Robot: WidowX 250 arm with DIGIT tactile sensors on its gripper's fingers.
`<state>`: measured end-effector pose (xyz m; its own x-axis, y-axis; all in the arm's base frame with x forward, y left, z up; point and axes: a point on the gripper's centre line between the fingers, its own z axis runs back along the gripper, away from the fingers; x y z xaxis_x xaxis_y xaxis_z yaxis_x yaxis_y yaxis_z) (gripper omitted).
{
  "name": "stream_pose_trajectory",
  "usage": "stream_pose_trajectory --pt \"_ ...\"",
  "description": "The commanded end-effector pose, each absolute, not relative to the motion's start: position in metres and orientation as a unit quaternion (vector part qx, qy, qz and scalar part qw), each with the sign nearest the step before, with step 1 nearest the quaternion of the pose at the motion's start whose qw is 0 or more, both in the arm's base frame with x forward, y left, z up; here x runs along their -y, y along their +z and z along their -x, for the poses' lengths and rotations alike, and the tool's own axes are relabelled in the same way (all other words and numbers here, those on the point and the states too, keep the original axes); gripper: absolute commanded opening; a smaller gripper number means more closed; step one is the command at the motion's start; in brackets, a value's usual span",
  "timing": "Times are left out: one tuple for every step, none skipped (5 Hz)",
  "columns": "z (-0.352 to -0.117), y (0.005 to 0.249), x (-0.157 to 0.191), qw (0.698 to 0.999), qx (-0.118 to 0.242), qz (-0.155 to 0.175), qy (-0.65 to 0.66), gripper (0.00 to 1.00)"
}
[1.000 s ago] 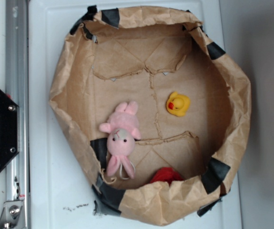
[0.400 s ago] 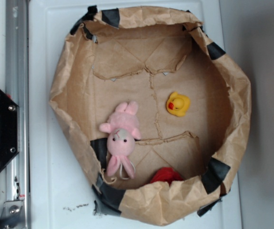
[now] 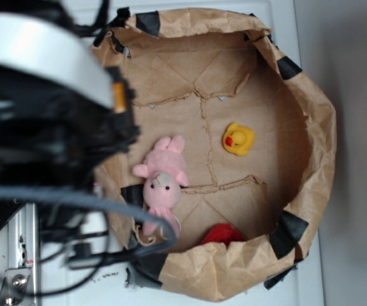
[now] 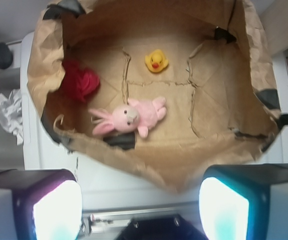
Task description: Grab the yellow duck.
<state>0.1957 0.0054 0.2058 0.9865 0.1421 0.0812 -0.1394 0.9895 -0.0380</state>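
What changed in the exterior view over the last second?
The robot arm swung in from the left and now covers the upper left of the exterior view, over the paper bin's left wall. The pincer is open and holds nothing. The yellow duck, pink plush bunny and red object lie where they were.

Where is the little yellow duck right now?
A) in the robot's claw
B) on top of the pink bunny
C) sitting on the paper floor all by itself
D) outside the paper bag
C: the yellow duck sits alone on the brown paper floor, apart from the pink bunny, with the gripper open and far off.
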Motion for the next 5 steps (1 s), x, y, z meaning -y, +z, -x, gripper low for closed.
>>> stream_pose_trajectory --pt "-0.249 0.194 -0.028 0.994 0.081 0.020 0.073 1.00" --pt "-0.268 0.182 -0.023 0.994 0.097 0.027 0.029 1.00" --pt "-0.277 0.156 -0.016 0.995 0.092 0.010 -0.027 1.00" --pt "-0.271 0.114 -0.004 0.997 0.053 -0.003 -0.057 1.00" --pt "-0.267 0.101 -0.028 0.999 0.036 0.009 -0.029 1.00"
